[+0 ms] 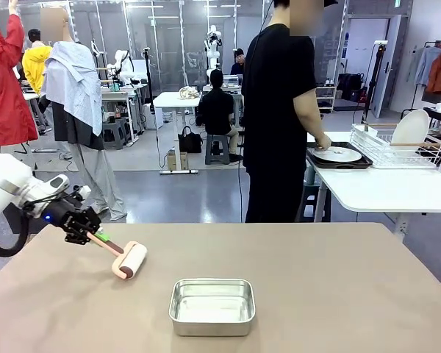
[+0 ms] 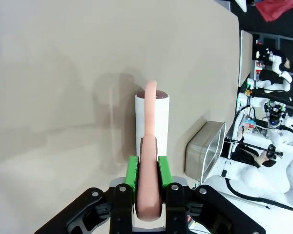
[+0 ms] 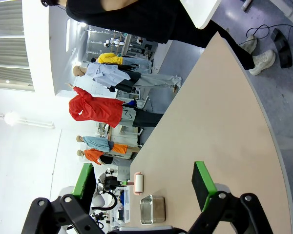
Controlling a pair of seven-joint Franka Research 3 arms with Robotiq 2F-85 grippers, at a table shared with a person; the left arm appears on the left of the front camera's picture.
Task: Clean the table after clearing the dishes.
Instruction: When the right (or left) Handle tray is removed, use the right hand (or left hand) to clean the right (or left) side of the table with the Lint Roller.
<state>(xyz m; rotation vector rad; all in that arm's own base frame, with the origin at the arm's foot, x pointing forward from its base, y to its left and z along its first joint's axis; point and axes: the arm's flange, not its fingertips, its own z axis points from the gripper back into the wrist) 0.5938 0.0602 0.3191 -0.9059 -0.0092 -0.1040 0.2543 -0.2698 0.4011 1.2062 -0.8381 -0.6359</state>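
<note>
Front view sets the table (image 1: 338,279) across the whole foreground, its beige top nearly bare, so the clearing looks done and the cleaning looks like the step in hand. 1 lint roller (image 1: 130,261) rests its white roll on the table's left part. Its pink handle (image 2: 149,195) slants up into the left jaws, which are clenched on it, with the green pads (image 2: 132,171) pressing from either side. Held low and angled like that, the roll can be pushed flat along the surface to lift crumbs, I judge. 1 small steel pan (image 1: 212,305) sits by the table's near edge around the middle, near the roller but apart from it. The right jaws are released, their 2 pads (image 3: 204,183) wide apart with nothing between, facing across the table toward the roller and well clear of its path. Beyond, 1 smaller white table (image 1: 382,191) carries the dishes (image 1: 338,154). 1 plate lies flat on 1 dark tray (image 1: 361,163) with the person's hand (image 1: 323,143) at its rim, and 1 more plate (image 1: 410,126) stands on edge in 1 white wire rack (image 1: 382,151). They are parked there, I judge, to free the big table. That makes 2 plates; forks are too small to count.
</note>
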